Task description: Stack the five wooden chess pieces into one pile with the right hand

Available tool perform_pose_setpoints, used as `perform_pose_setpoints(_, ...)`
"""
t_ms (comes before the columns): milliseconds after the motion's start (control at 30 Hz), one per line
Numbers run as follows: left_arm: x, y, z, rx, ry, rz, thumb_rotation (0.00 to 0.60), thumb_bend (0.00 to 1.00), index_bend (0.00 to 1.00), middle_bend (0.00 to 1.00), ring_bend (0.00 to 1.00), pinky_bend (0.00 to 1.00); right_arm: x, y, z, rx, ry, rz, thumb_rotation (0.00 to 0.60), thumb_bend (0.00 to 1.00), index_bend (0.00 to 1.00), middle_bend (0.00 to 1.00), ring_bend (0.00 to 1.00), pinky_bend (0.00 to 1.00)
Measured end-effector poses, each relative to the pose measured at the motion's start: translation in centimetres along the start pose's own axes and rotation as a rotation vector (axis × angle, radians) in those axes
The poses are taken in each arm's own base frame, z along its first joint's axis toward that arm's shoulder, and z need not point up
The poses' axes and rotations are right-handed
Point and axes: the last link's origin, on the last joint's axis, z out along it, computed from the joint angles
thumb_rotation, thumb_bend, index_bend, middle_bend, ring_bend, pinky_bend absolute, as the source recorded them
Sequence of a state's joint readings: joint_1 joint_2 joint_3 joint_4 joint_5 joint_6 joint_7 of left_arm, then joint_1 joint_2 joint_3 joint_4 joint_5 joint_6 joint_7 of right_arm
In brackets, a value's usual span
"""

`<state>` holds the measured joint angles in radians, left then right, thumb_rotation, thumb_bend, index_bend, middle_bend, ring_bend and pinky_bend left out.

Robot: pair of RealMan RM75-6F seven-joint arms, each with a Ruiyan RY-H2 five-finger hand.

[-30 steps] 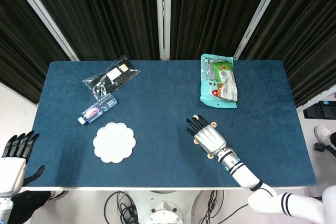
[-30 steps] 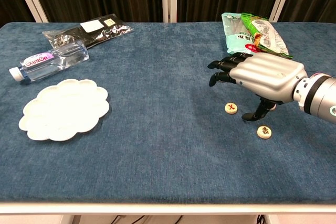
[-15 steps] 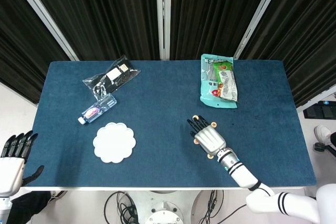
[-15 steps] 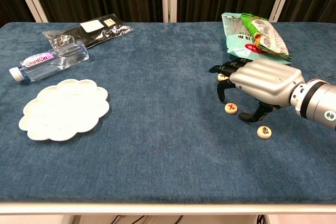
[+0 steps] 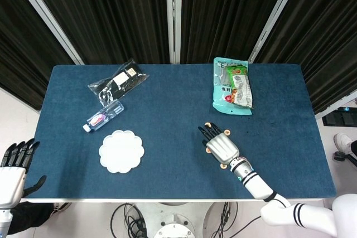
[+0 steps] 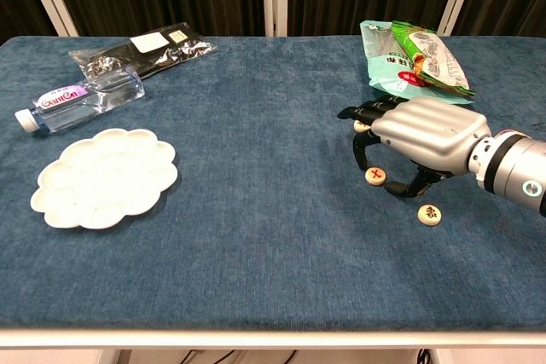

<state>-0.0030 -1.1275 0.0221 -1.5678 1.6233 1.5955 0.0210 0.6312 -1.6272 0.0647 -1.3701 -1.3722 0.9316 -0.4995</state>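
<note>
My right hand hovers low over the table right of centre, palm down, fingers curled downward. A wooden chess piece with a red mark lies on the cloth between a fingertip and the thumb; I cannot tell whether they touch it. A second piece lies just nearer me, by the thumb. A third piece peeks out behind the fingers. The head view shows the right hand with pieces at its fingertips, beside it and by the wrist. My left hand hangs open off the table's near left corner.
A green snack bag lies just beyond the right hand. On the left side are a white scalloped plate, a water bottle and a dark plastic packet. The blue table spans both views.
The right hand has sunk toward the table and its fingers have curled down around the red-marked piece. The left hand has barely moved.
</note>
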Motion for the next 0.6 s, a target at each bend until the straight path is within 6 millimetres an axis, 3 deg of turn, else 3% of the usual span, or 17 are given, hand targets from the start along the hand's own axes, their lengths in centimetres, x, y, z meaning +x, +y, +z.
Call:
perform_pose_setpoints(233, 0.05, 0.0, -0.01, -0.002, 0.003, -0.002, 0.6, 0.24, 0.04, 0.0, 0.0, 0.0, -0.04, -0.03, -0.02, 0.001, 0.003, 0.001, 0.6, 0.27, 0.43, 0.0, 0.0, 0.0)
perform_pose_setpoints(600, -0.01, -0.03, 0.0, -0.002, -0.001, -0.003, 0.6, 0.24, 0.04, 0.0, 0.0, 0.0, 0.04, 0.06, -0.02, 0.0, 0.017, -0.001, 0.6, 0.27, 0.52, 0.0, 0.0, 0.0)
